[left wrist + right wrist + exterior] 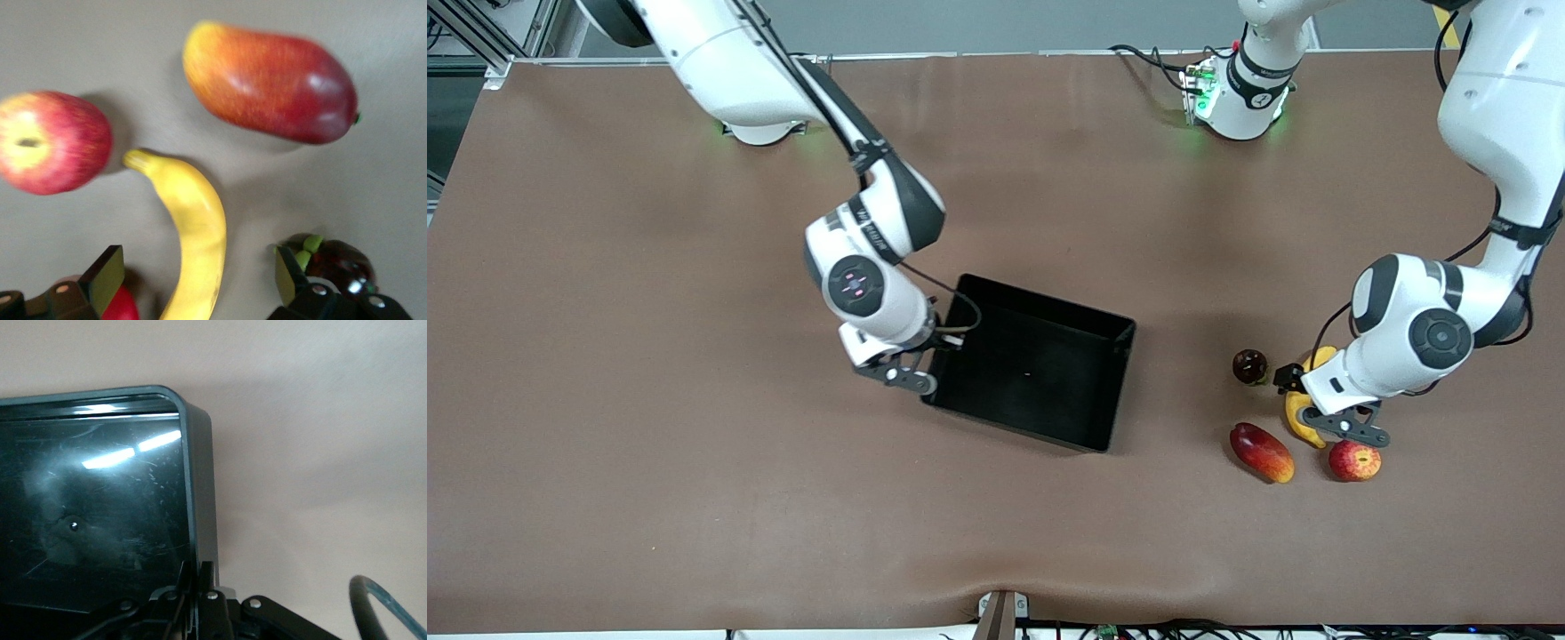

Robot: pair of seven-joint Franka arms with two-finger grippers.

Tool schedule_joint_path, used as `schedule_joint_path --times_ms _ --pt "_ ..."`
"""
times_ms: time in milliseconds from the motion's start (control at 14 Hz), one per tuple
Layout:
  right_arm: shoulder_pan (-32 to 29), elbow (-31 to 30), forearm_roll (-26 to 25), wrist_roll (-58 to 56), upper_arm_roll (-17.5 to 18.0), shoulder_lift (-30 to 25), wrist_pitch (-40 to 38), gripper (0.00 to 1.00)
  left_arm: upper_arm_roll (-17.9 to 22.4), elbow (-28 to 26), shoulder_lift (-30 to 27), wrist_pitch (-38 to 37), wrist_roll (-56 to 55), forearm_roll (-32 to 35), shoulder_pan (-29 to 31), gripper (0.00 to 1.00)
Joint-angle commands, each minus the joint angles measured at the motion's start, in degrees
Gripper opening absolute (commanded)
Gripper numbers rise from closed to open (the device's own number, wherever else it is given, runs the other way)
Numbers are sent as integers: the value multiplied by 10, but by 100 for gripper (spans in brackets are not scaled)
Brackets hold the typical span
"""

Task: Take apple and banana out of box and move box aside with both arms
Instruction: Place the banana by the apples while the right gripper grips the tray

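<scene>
near the middle of the brown table (649, 444) sits the black tray (1040, 373), glossy, low-walled and empty. the right gripper (911, 378) is at the tray's wall on the side toward the right arm's end of the table, and in the right wrist view its fingers (208, 577) are pinched together on that thin wall (200, 487), one inside and one outside.

toward the left arm's end of the table lies a cluster of fruit. the banana (1303, 418) lies curved and mostly under the left gripper (1352, 427), which hovers low over it with its fingers spread wide; in the left wrist view the two pads (107, 277) stand on either side of the banana (193, 233) without touching it. the apple (1354, 460), red with yellow blotches, lies just beside the banana's tip, nearer the front camera. the mango (1261, 452) lies beside the banana on the tray's side, close to the apple but apart from it. a dark round fruit (1249, 365) with a green calyx sits farther from the camera, near the banana.
</scene>
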Motion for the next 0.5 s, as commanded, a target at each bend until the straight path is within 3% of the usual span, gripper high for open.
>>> schedule_joint_path --times_ms 0,143,429 --pt "-62 2 9 -83 11 -43 -61 0 -3 16 -62 -55 -6 -30 2 100" --pt "-105 0 17 -150 9 -63 -118 0 -3 61 -84 -117 -7 -37 2 100" --pt "-197 -5 16 -267 6 -91 -193 0 -1 77 -163 -164 -20 -62 16 100"
